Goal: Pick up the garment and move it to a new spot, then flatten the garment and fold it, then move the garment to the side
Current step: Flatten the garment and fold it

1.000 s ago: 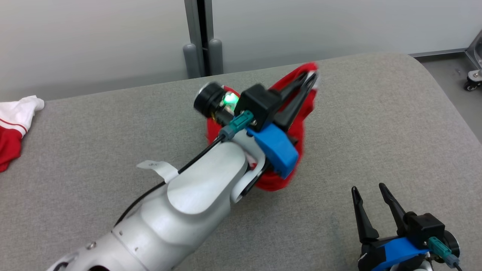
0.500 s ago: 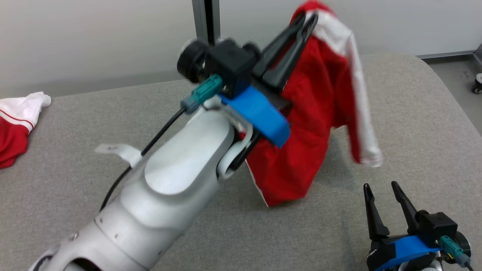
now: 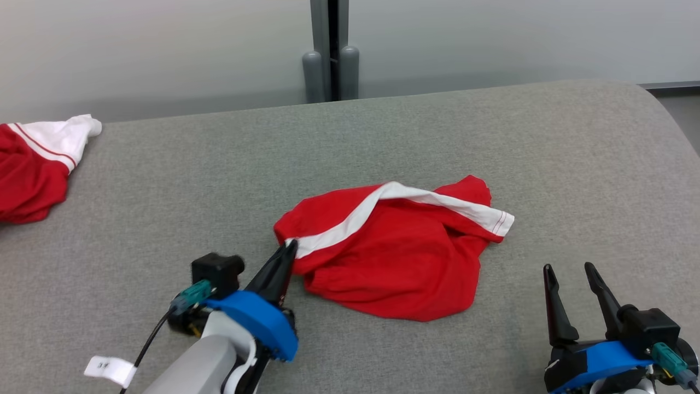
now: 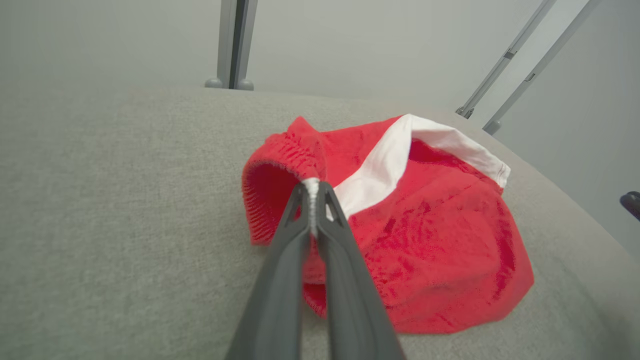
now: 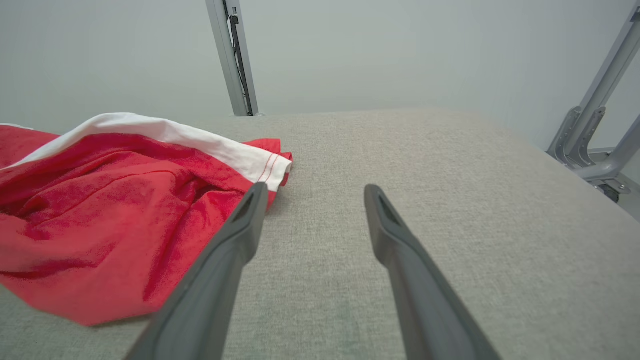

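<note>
reaching low, left arm (image 3: 188, 364) pinches the garment (image 3: 399, 268) in clamped jaws; right arm (image 3: 601, 361) rests, jaws wide.

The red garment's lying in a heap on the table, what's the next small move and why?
Probably lay the held end of the garment down and open the left gripper to let it go. The left gripper pinches one end, and it lies crumpled, so letting go frees the gripper for a new hold to flatten it.

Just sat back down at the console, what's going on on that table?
The left pincer is shut on the white-striped edge of the red fabric garment, which lies crumpled in the middle of the grey padded table. The right pincer rests open to its right, apart from it. Flattening and folding are not yet done.
</note>
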### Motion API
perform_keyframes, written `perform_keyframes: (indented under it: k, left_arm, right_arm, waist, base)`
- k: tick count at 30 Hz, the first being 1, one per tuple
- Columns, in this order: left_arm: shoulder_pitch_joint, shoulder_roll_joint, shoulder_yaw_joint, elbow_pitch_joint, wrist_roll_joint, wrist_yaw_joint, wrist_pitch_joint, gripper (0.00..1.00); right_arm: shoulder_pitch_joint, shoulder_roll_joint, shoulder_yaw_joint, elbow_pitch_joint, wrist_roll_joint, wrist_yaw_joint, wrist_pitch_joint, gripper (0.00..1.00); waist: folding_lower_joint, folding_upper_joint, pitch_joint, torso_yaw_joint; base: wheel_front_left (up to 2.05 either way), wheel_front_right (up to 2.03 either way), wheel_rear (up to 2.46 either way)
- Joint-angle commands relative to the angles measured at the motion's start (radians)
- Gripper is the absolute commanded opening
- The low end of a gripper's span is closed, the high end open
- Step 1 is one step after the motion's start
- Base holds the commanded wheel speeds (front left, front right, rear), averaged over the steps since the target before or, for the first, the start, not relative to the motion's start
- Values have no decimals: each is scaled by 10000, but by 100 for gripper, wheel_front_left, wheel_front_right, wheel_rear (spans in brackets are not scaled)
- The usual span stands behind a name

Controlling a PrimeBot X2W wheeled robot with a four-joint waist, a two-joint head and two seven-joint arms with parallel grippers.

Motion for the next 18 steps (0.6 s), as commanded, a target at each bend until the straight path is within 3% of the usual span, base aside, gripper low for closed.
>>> perform_keyframes:
  k: [1,10,11,12,13,18]
  left_arm:
    - [338,127,288,367,-242,-41,-65,0]
    - [472,-133,799,1333,-377,-245,-72,0]
    - [456,-219,939,1439,-260,-299,-73,35]
    - [473,-280,1104,1404,-206,-328,-74,83]
    - [537,-337,1314,1322,-152,-346,-74,100]
    - [911,-486,2132,916,451,-426,-75,100]
  right_arm:
    - [-51,-42,51,11,-88,1,-12,100]
    - [-149,-42,152,38,-225,1,-12,100]
    - [-148,-42,175,65,-247,1,-12,100]
    - [-140,-42,157,78,-252,1,-12,100]
    - [-138,-42,126,83,-284,1,-12,100]
    - [-232,-42,-163,137,-409,1,-12,100]
  waist:
    - [0,0,17,157]
    - [0,0,-8,310]
    - [0,0,-50,316]
    - [0,0,-77,336]
    - [0,0,-112,371]
    - [0,0,-345,570]
  base:
    - [0,0,0]
    - [0,0,0]
    - [0,0,0]
    - [0,0,0]
    - [0,0,0]
    - [0,0,0]
